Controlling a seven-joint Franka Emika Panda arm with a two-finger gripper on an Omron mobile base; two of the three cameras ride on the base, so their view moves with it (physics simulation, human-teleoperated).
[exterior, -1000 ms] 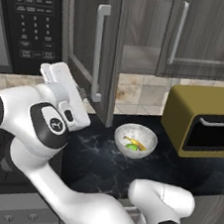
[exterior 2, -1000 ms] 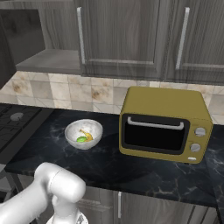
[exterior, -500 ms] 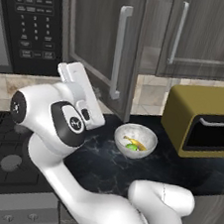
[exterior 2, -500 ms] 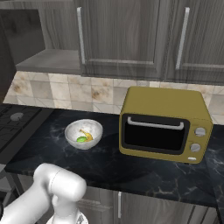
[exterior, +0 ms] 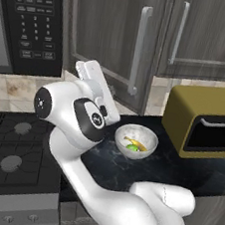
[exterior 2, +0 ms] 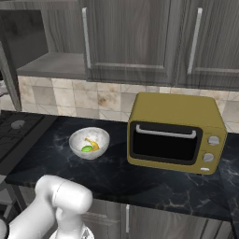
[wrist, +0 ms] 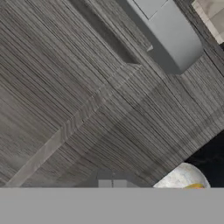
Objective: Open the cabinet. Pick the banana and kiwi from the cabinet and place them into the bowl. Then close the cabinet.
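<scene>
Closing the cabinet (exterior: 110, 29) is judged to be what is left, since the banana (exterior: 130, 141) and the kiwi (exterior: 132, 147) are seen lying in the bowl (exterior: 150, 139) on the table (exterior: 127, 171). What could be spoiled from here? (first speaker)

A slip is the main risk. The tool (wrist: 113, 184) is clenched on nothing, and its tips are set against the flat wood of the door (exterior: 94, 37), which hangs ajar at a slant. If the push is given off-square, the tips could be dragged along the grain and the door left part open. (second speaker)

Can the bowl be disturbed? (first speaker)

It can. In the left base view the bowl sits at 4 o'clock from the wrist, near the forearm, so a wide swing of the elbow could knock it and the fruit could be tipped out. A hard shove could also make the door rebound. (second speaker)

How is the arm posed? (first speaker)

It is folded up from the lower right of that view, the elbow is bent over the stove (exterior: 9, 146), and the hand is angled up toward 1 o'clock onto the lower part of the door, with the handle (exterior: 139, 50) at 2 o'clock from it. Whether the tips are truly pressed in or only touching cannot be told. (second speaker)
</scene>
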